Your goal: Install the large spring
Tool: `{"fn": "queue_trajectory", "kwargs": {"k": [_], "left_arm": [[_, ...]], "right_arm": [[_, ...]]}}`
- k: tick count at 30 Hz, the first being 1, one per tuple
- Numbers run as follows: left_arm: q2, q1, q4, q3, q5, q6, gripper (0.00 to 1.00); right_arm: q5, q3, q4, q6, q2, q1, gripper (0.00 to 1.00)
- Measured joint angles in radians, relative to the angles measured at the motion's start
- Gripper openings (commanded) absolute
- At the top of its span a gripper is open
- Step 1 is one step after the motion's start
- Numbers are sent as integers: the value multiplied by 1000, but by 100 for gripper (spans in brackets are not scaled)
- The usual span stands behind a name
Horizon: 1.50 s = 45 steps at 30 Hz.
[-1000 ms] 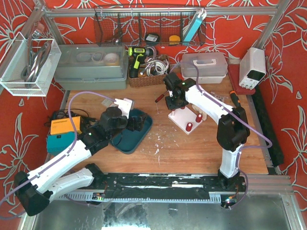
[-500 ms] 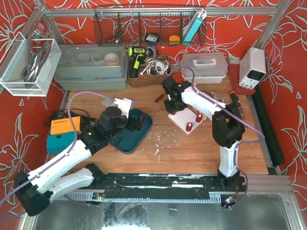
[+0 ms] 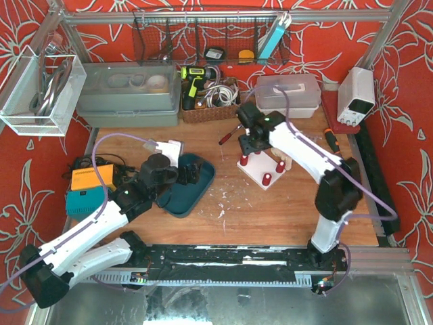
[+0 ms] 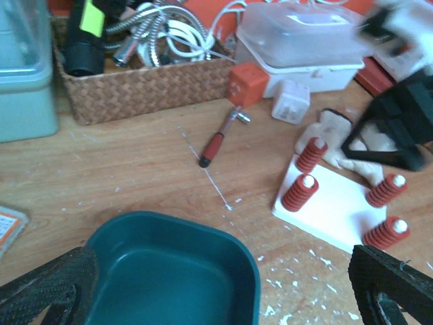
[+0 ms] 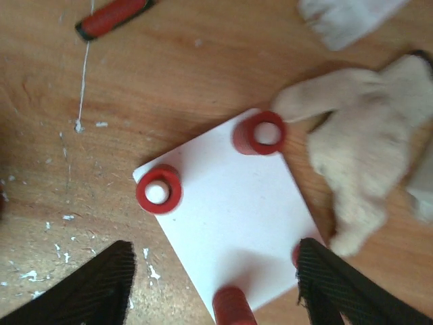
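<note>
**Right end effector open over the peg plate, nothing held**

Counter (image 3: 270, 217): bare wood, flecked with white chips.

Left arm sits low on its own side. Left end effector (image 4: 223, 256) hangs over the rim of the teal tray (image 4: 203, 227). Its fingers are spread as wide as they go, with nothing between them.

Right arm reaches to mid-counter. Right end effector (image 5: 215, 249) looks straight down on the white peg plate (image 5: 223, 196). Both fingers stand apart at the lower corners of the wrist view, gripping nothing.

A pale work glove (image 5: 352, 135) lies against the plate's far side. One of its fingertips is just beside a corner spring, perhaps touching it. A red-handled hammer (image 5: 111, 15) lies apart on the wood.

Four red springs stand upright on pegs, one at each plate corner. The large spring (image 5: 259, 133), by my reading, is the one at the glove corner.
- From above it shows the broadest ring.
- From the left wrist it stands tallest and shows a white peg tip, as the others do.

If that reading is right, it looks seated. How deep it sits on the peg cannot be checked.

Handling (judgement):
- It is probably light, stiff across the coils and springy along the axis.
- The ribbed wall should give purchase.
- Take it at mid-height with the fingers across the diameter, axis vertical, and squeeze lightly.
- Gripped near one end, it may tilt, bind on the peg or flick away.
- The glove crowds that corner, so the open plate side is the better approach.
</note>
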State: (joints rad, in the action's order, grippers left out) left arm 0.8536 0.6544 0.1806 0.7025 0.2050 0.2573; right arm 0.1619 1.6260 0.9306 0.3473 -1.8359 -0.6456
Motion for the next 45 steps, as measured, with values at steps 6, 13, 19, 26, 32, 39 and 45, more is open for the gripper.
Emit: {"fn": "queue_trajectory", "kwargs": {"k": [6, 13, 19, 26, 32, 39, 45], "left_arm": [[-85, -1, -135, -105, 82, -12, 100], [-152, -3, -409, -310, 227, -127, 100], [-124, -58, -557, -433, 305, -258, 100], [-241, -202, -674, -647, 301, -292, 100], [-203, -334, -839, -695, 233, -285, 100], [82, -489, -1123, -695, 92, -283, 100], [330, -540, -1297, -695, -18, -283, 100]], "right_arm": [[128, -142, -42, -43, 306, 14, 99], [360, -525, -342, -190, 647, 24, 99], [490, -898, -678, -358, 790, 75, 99], [426, -1149, -938, -362, 935, 291, 99], [351, -1208, -1138, -335, 812, 381, 99], [257, -1249, -1347, -347, 671, 402, 99], [180, -1283, -1506, -345, 616, 509, 99]]}}
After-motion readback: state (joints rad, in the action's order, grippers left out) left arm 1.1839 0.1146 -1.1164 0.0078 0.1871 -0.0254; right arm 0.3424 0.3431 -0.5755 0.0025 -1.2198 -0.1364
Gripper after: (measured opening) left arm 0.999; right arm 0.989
